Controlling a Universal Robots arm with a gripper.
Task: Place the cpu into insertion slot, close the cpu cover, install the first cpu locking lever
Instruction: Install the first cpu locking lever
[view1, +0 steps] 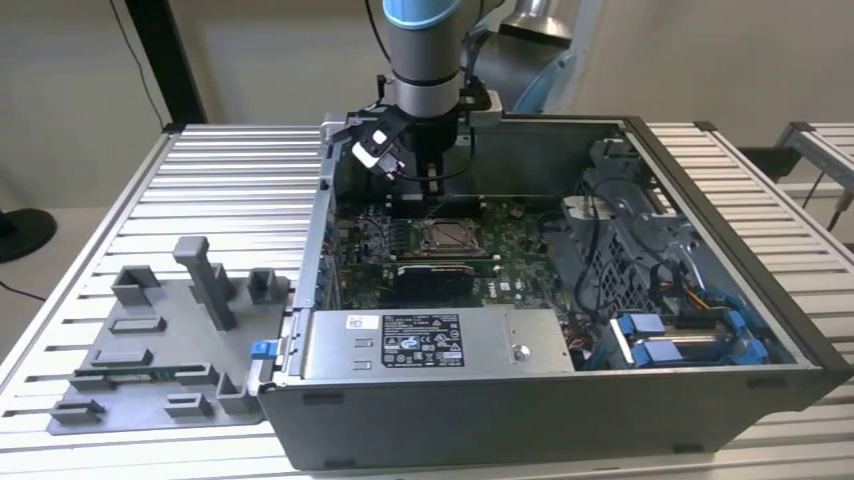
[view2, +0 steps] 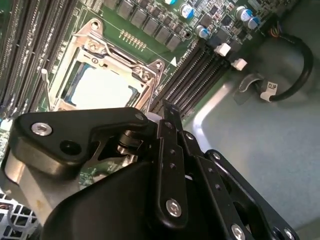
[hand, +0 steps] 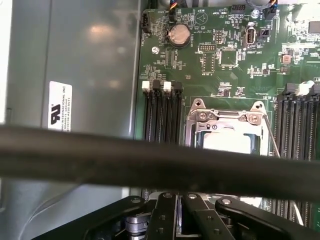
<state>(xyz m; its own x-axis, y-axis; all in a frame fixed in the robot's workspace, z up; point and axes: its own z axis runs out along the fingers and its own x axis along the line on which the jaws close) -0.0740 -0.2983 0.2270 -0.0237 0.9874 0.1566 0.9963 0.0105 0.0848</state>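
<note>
With the gripper (view2: 172, 150) hovering beside the cpu cover (view2: 100, 75), closed and empty, a misjudged descent risked bending the socket frame.

cpu (view2: 102, 87) in insertion slot (view1: 445, 236) under cpu cover (view2: 131, 67), pincer (view1: 424, 196) above it

I read "CLIP" on a small white tag (view2: 271, 86) on a black cable (view2: 300, 75) in the second wrist view. I can't make out the print on the white sticker (hand: 60, 106) on the case wall in the first wrist view.
</note>
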